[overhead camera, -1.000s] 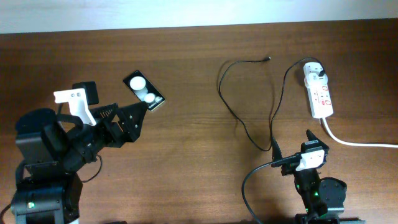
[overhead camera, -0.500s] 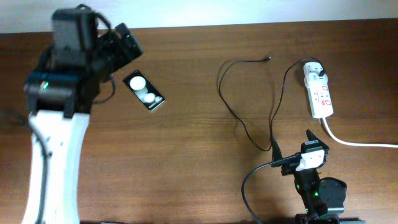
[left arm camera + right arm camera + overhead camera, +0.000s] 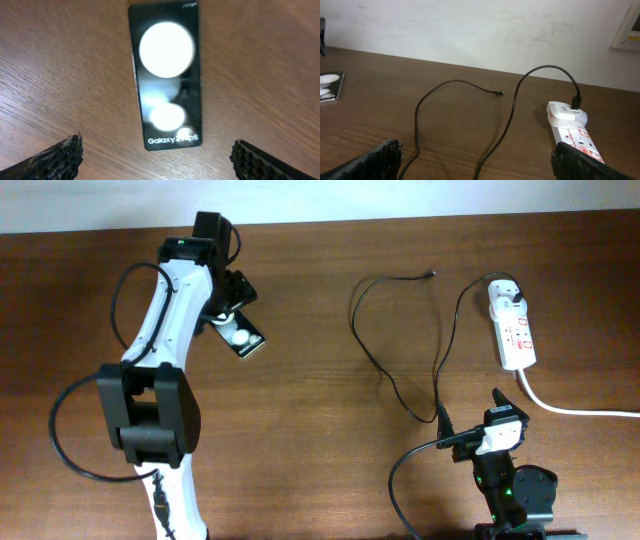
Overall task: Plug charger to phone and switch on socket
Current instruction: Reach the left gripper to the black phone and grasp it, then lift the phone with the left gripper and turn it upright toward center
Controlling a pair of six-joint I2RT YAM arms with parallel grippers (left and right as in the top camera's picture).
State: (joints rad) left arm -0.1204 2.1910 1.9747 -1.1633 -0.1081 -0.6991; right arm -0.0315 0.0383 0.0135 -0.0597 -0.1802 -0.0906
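The phone [image 3: 246, 339] lies flat at the table's back left, a black slab with two white round patches; in the left wrist view [image 3: 165, 75] it fills the middle. My left gripper [image 3: 228, 305] hovers over its far end, open and empty, with the fingers [image 3: 156, 148] either side of the phone. The charger cable [image 3: 352, 310] loops across the middle, and its connector tip [image 3: 430, 275] lies loose on the wood [image 3: 501, 93]. Its white plug head [image 3: 508, 295] sits in the socket [image 3: 517, 335]. My right gripper [image 3: 497, 402] is open and empty [image 3: 477, 149], near the front edge.
The socket's thick white cord [image 3: 570, 408] runs off to the right edge. The charger cable passes close to the left of my right gripper [image 3: 420, 107]. A pale wall bounds the table's far edge [image 3: 470, 25].
My left arm has come down and stretched out over the phone. The right arm, cable and socket have not moved.
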